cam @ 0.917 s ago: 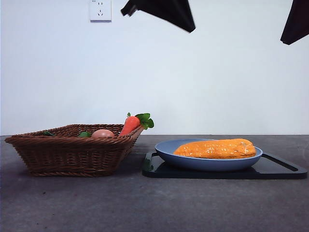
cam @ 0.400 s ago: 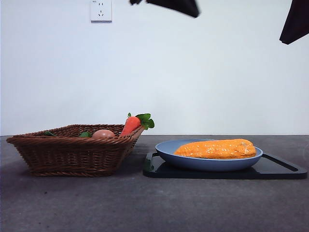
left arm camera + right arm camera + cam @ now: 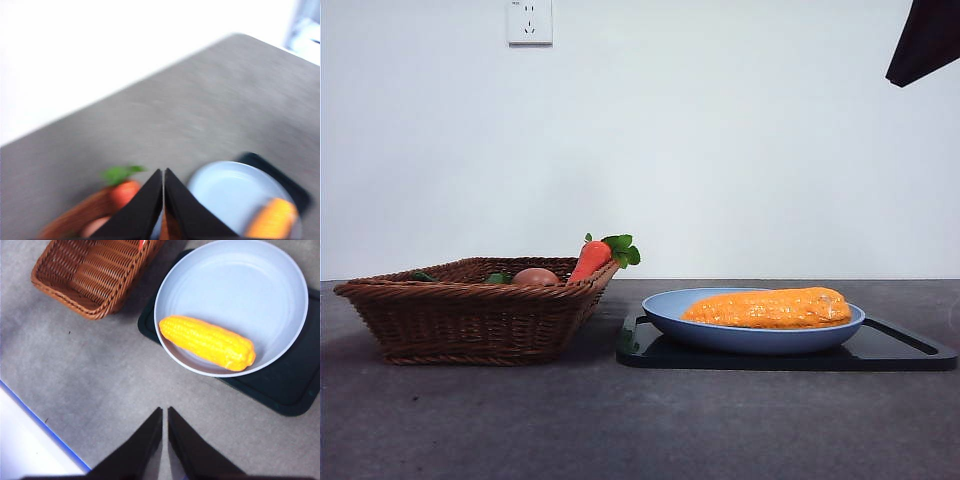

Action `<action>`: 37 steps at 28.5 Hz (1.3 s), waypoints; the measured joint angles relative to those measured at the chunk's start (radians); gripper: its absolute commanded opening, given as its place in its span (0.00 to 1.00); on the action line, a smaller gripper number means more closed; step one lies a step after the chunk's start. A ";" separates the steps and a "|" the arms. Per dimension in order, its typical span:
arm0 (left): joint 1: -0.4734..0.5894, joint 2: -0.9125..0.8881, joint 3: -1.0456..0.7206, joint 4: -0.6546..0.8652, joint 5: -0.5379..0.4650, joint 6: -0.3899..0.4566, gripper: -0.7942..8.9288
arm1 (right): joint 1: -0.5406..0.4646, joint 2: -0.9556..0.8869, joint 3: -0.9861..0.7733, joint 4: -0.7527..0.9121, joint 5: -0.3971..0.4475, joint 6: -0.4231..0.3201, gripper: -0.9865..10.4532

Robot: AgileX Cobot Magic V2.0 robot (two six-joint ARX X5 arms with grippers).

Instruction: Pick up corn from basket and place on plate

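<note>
On the round blue plastic plate (image 3: 752,338) the glossy orange-yellow corn (image 3: 767,307) lies lengthwise left-right — both pincers, left pincer (image 3: 163,210) (blurred) and right pincer (image 3: 165,442), seemingly pressed together, empty, well above.

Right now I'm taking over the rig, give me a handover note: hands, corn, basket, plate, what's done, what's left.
Left hand: shut, empty, up above the gap between basket and plate; its view is blurred.
Right hand: shut, empty, high over the table near the plate.
Corn: lying on its side in the blue plate, toward one side, nothing touching it.
Plate sits on the black tray.
Basket stands beside the tray and holds a carrot leaning on its rim and an egg-like thing.
Done: corn is out of the basket and on the plate.
Left: nothing visible for the task beyond parking the arms.
</note>
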 measured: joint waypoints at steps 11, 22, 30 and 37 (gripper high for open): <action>0.368 -0.443 -0.536 0.308 -0.002 -0.010 0.09 | 0.000 0.000 0.000 0.076 0.000 0.000 0.09; 0.472 -0.833 -1.153 0.642 -0.001 -0.031 0.09 | 0.000 0.000 0.000 0.173 0.000 -0.001 0.09; 0.492 -1.117 -1.434 0.619 -0.017 -0.050 0.09 | 0.000 0.000 0.000 0.266 0.000 -0.003 0.09; 0.492 -1.210 -1.480 0.492 -0.048 -0.051 0.09 | 0.000 0.000 0.000 0.336 0.000 -0.003 0.09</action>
